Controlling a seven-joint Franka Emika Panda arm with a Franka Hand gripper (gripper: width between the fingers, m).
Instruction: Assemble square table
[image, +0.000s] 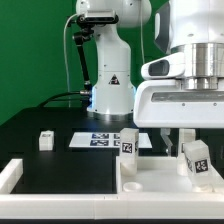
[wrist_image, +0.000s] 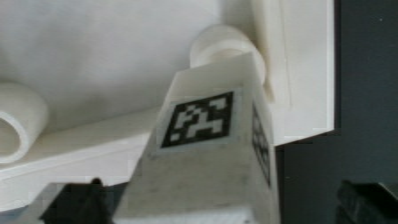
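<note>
My gripper (image: 190, 141) hangs low at the exterior view's right and stands open. In the wrist view a white leg (wrist_image: 205, 150) with a black-and-white tag runs between the two dark fingertips (wrist_image: 80, 203), which stand apart from it on both sides. The same leg (image: 196, 160) stands on the white square panel (image: 160, 180) just under the gripper. A second tagged leg (image: 128, 143) is upright near the panel's far edge. A third leg (image: 45, 141) lies on the black table toward the exterior view's left. The wrist view also shows the panel (wrist_image: 107, 60) and a round socket on it.
The marker board (image: 100, 140) lies flat on the table between the legs. A low white border wall (image: 60, 180) runs along the front. The robot's base (image: 110, 90) stands at the back, before a green backdrop.
</note>
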